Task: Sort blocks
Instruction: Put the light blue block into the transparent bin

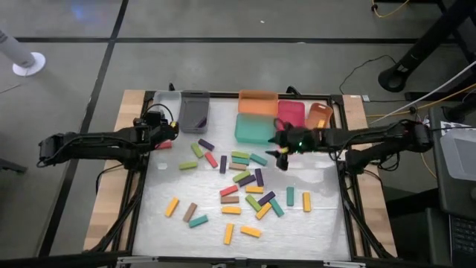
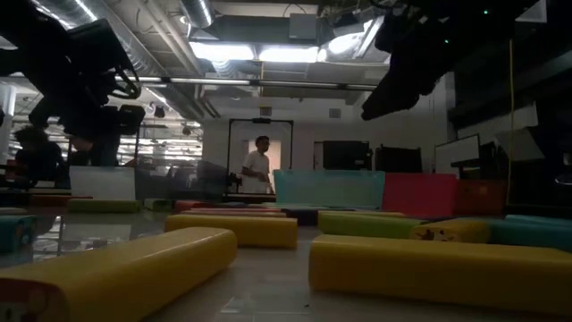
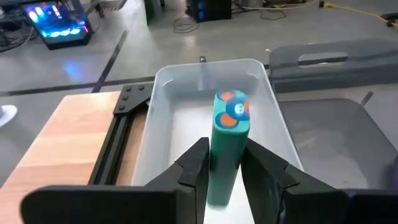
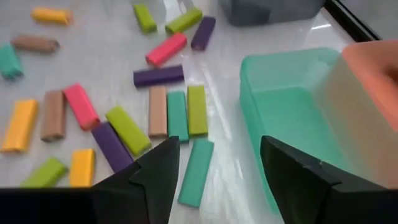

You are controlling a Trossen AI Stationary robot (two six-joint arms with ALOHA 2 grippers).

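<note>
Blocks (image 1: 238, 186): finger-sized flat bars, round-edged, glossy, judged to be light, stiff plastic or painted wood, somewhat slippery on smooth faces; best gripped across the narrow width at mid-length, long faces against the finger pads.

High view: some thirty bars are lying scattered across the pale table (image 1: 149, 223), in yellow, red, olive, teal, purple and brown, several touching or lying side by side. Bins are standing along the far edge: a clear bin (image 1: 165, 100), a grey bin (image 1: 195, 110), an orange bin (image 1: 257, 100), a teal bin (image 1: 254, 128), a red bin (image 1: 291, 113) and a small orange bin (image 1: 320, 114). The left gripper (image 1: 165, 132) is hovering by the clear and grey bins; the right gripper (image 1: 281, 152) is hanging just beside the teal bin, near the scatter's far edge.

Low view: yellow bars (image 2: 447, 268) are filling the foreground, their rounded corners and sheen showing; a person (image 2: 257, 165) is standing far behind the table.

Left wrist view: the left gripper (image 3: 225, 171) is pinching a teal block (image 3: 227, 143) upright above the clear bin (image 3: 163, 112), the fingers lying narrow against its long faces, a printed sticker showing on the end. The bin's walls are translucent and smooth.

Right wrist view: the right gripper (image 4: 217, 174) is standing wide with nothing between the fingers, above a teal bar (image 4: 195, 172) lying loose on the table beside the teal bin (image 4: 286, 118).
</note>
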